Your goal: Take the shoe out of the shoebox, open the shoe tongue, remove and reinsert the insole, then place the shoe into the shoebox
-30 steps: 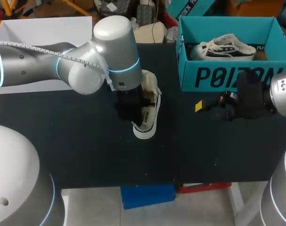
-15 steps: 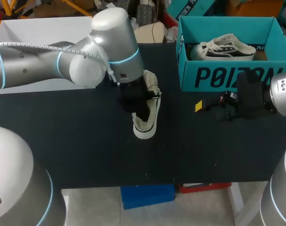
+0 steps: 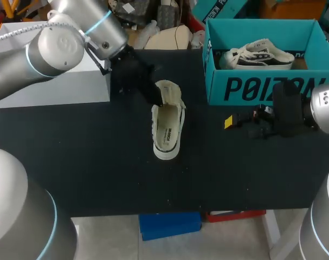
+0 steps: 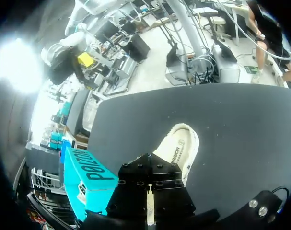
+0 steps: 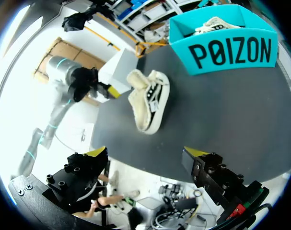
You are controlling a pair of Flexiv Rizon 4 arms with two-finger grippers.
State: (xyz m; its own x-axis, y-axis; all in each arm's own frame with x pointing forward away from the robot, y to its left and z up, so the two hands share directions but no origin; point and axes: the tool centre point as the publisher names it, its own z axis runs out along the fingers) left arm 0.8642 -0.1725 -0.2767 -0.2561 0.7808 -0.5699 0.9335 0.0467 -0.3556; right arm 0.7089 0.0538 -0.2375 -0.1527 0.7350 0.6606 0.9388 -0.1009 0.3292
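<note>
Change: the left arm [image 3: 61, 49] has swung off the shoe [image 3: 167, 127] toward the upper left of the frame, uncovering it. The shoe and the right arm [image 3: 321, 108] have not shifted.
Shoe: centre of the head view, on the table [image 3: 99, 162], left of the shoebox [image 3: 262, 86] and outside it. It sits sole down with the opening up, and the insole [image 3: 166, 132] shows inside.
Axis: the long axis runs nearly top to bottom of the frame, leaning slightly. The rounded end near the lower edge is probably the heel, with the toe toward the upper edge, though the view leaves this unsure.
Left claw [image 3: 150, 93]: just upper left of the shoe's upper end. I cannot tell whether it touches the shoe, but it is closed.
Right claw [image 5: 145, 152]: right of centre in the head view, below the shoebox front. It is spread wide, holds nothing and is well apart from the shoe.
Shoebox: upper right, with a second shoe [image 3: 256, 55] lying inside.
Handling: likely light, with a soft upper that gives under a squeeze and a stiffer sole rim. The insole is likely thin and floppy.
Hold: take the shoe by the collar wall near the heel, and the insole by its heel edge.
</note>
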